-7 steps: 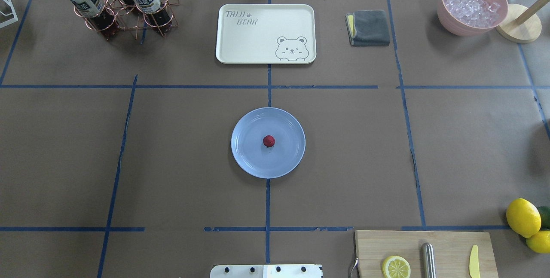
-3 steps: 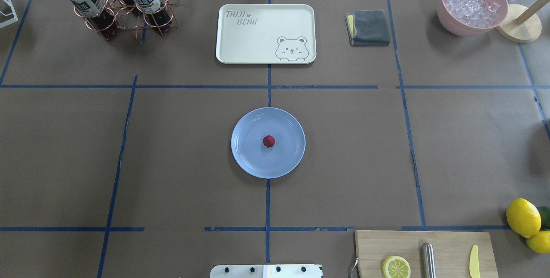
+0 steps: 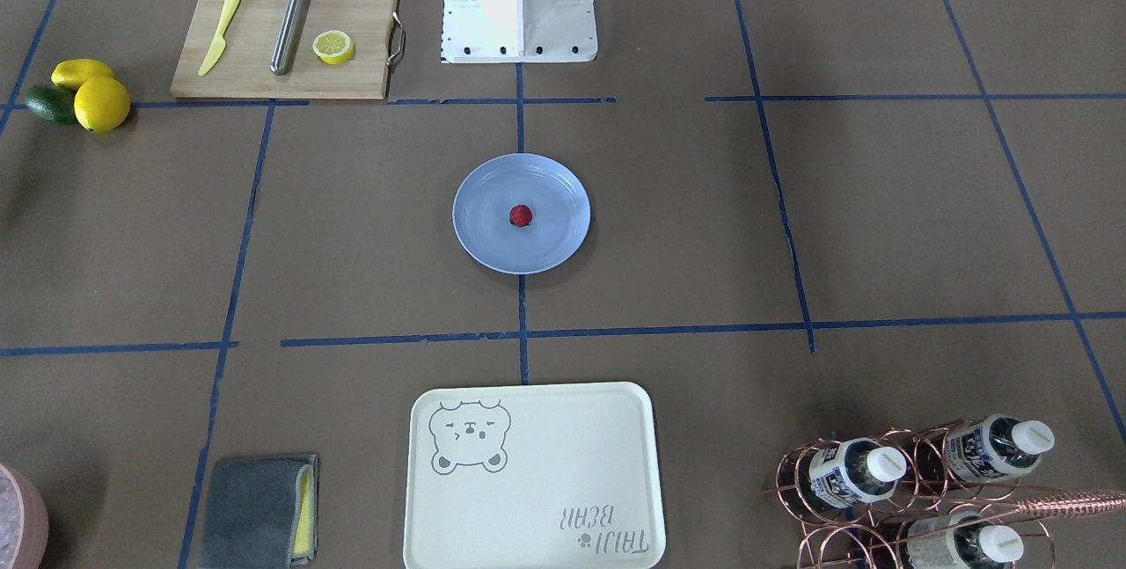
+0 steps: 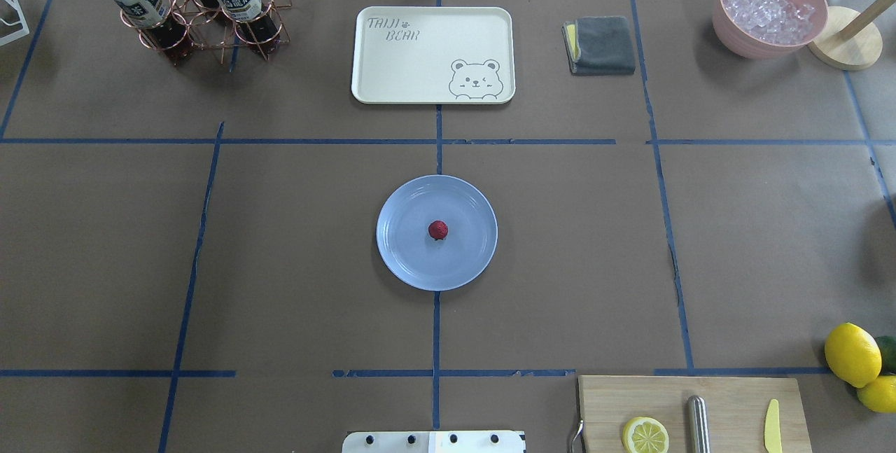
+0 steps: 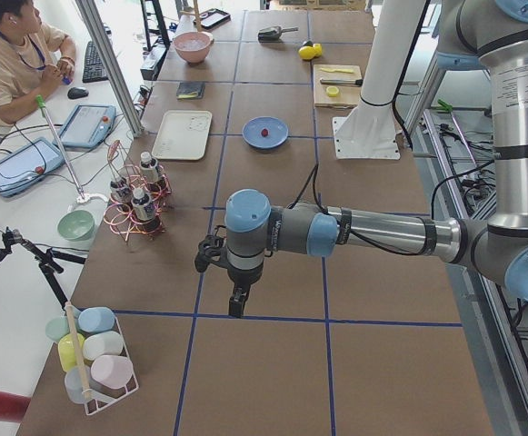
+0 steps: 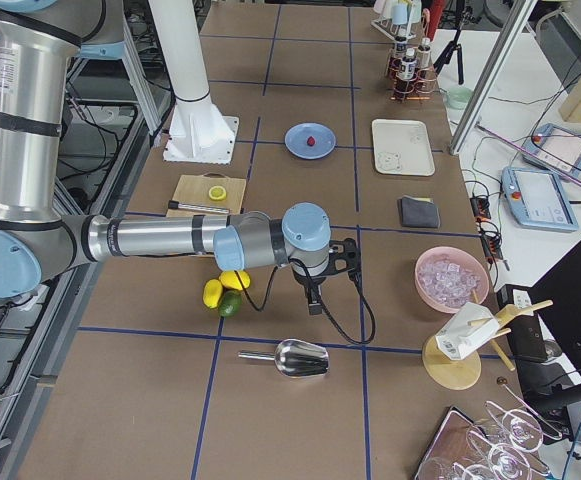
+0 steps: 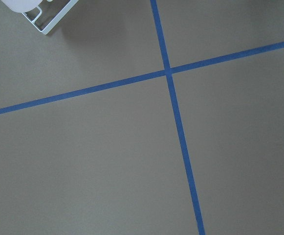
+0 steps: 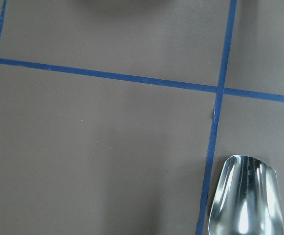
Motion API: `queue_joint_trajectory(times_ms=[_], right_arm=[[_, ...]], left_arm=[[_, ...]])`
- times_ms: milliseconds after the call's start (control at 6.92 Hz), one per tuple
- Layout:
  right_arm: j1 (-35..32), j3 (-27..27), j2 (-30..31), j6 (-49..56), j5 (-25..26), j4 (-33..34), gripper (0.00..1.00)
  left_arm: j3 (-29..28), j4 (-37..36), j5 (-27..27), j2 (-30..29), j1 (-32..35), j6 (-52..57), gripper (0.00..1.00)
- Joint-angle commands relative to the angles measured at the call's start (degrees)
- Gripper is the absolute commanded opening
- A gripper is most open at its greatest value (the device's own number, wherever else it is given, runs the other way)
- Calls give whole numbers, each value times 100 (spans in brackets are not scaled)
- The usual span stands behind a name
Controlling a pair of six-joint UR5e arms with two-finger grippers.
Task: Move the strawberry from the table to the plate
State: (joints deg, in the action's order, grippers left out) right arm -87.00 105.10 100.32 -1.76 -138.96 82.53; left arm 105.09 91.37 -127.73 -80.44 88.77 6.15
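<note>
A small dark-red strawberry (image 4: 438, 230) (image 3: 521, 215) lies in the middle of the round light-blue plate (image 4: 406, 264) (image 3: 479, 239), which rests at the centre of the brown table (image 4: 280, 264) with its blue tape grid. My left gripper (image 5: 236, 304) hangs over the table's left end, far from the plate, and shows only in the exterior left view. My right gripper (image 6: 312, 300) hangs near the right end, past the lemons, seen mainly in the exterior right view. I cannot tell whether either is open or shut. Both wrist views hold mostly bare table.
A cream bear tray (image 4: 432, 54) lies beyond the plate. A bottle rack (image 4: 203, 12), a grey cloth (image 4: 600, 45) and a pink bowl of ice (image 4: 768, 8) line the far edge. Near right: cutting board (image 4: 728, 404), lemons (image 4: 852, 353), metal scoop (image 8: 244, 196). A person (image 5: 9, 54) sits at a side desk.
</note>
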Motion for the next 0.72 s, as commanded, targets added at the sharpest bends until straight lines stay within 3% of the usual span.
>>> queue_joint_trajectory(times_ms=[0, 578], right_arm=[[-1, 55, 75, 254, 325, -70, 100], [-10, -7, 110, 686, 221, 18, 100]], left_arm=[[-33, 3, -7, -7, 0, 0, 100], [19, -49, -6, -147, -18, -17, 100]])
